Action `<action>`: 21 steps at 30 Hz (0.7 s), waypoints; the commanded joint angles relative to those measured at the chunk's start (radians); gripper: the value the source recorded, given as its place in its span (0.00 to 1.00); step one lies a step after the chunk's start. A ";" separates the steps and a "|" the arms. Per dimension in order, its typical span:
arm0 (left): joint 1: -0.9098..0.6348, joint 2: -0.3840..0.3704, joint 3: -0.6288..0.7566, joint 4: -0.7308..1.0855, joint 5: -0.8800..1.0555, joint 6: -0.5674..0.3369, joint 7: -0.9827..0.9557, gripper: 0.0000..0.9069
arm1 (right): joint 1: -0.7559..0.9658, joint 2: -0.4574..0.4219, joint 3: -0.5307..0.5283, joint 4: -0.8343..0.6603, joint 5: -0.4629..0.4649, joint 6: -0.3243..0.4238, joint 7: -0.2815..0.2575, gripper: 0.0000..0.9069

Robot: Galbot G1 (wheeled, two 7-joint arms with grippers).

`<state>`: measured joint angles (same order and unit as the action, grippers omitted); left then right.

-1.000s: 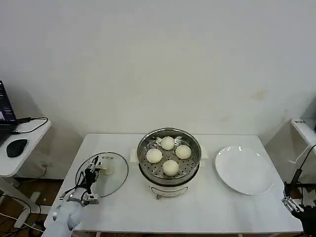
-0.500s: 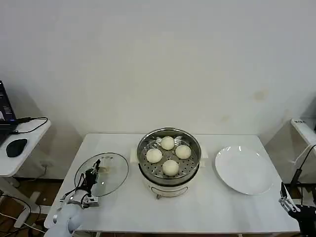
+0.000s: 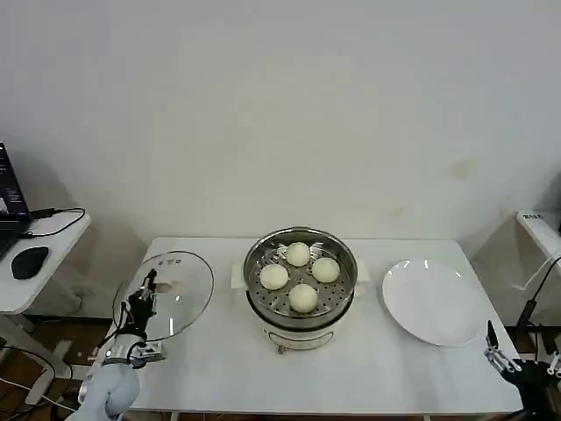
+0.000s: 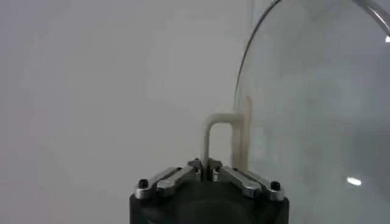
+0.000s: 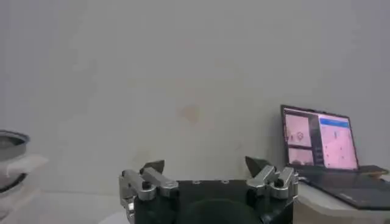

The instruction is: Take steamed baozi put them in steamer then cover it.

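Several cream-white baozi (image 3: 299,274) lie on the perforated tray inside the shiny steamer (image 3: 301,263) at the table's middle. The clear glass cover (image 3: 168,294) is lifted above the table's left end. My left gripper (image 3: 147,289) is shut on the cover's pale bar handle (image 4: 214,131), and the glass (image 4: 317,109) lies below it. My right gripper (image 3: 496,355) is open and empty, high off the table's right front corner; its jaws (image 5: 206,165) stand wide apart.
A flat white plate (image 3: 433,301) lies right of the steamer. A side desk at far left holds a laptop (image 3: 10,197) and a mouse (image 3: 29,261). A white wall stands behind the table.
My left gripper has raised the cover off the table and kept it nearly flat, shifting it slightly left. The right gripper has drifted a little left.
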<state>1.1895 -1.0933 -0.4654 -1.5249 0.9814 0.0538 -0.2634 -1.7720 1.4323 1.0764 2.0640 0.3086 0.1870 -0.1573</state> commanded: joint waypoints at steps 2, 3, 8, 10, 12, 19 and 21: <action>0.059 0.067 0.008 -0.369 -0.194 0.226 0.091 0.00 | 0.006 -0.001 -0.010 -0.003 -0.012 -0.001 0.005 1.00; 0.054 0.076 0.016 -0.389 -0.198 0.240 0.103 0.00 | 0.006 0.000 -0.010 -0.004 -0.013 0.000 0.006 1.00; -0.009 0.117 0.137 -0.459 -0.185 0.406 0.143 0.00 | 0.009 0.009 -0.011 -0.007 -0.029 -0.001 0.009 1.00; -0.043 0.128 0.206 -0.472 -0.179 0.452 0.164 0.00 | 0.011 0.017 -0.011 -0.007 -0.043 -0.002 0.010 1.00; -0.104 0.135 0.281 -0.473 -0.174 0.498 0.180 0.00 | 0.012 0.025 -0.014 -0.005 -0.056 -0.004 0.013 1.00; -0.341 0.078 0.493 -0.418 -0.030 0.608 0.279 0.00 | 0.017 0.058 -0.021 -0.010 -0.137 -0.018 0.030 1.00; -0.369 0.060 0.539 -0.414 0.017 0.632 0.319 0.00 | 0.022 0.058 -0.020 -0.017 -0.152 -0.020 0.035 1.00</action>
<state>1.0547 -1.0050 -0.2062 -1.8984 0.8688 0.4832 -0.0838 -1.7551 1.4709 1.0589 2.0565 0.2329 0.1739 -0.1344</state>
